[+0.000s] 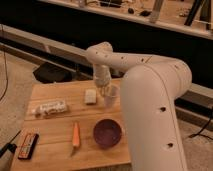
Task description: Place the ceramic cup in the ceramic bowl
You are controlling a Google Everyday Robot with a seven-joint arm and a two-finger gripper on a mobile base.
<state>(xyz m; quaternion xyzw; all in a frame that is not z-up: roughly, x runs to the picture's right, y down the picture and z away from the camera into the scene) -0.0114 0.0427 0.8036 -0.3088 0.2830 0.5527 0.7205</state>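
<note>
the gripper (104,84) is hanging right over the ceramic cup (111,96) near the tabletop's (50,150) far right corner; i am failing to tell whether it is clamped. the ceramic bowl (107,133) is sitting near the front right edge.

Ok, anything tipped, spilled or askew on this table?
Nothing stands out. The ceramic cup is held upright in the air by the gripper, the ceramic bowl sits level and empty, and the wooden table shows no spill.

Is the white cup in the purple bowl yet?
Out. The small white ceramic cup is upright at the gripper, apart from the round maroon ceramic bowl.
</note>
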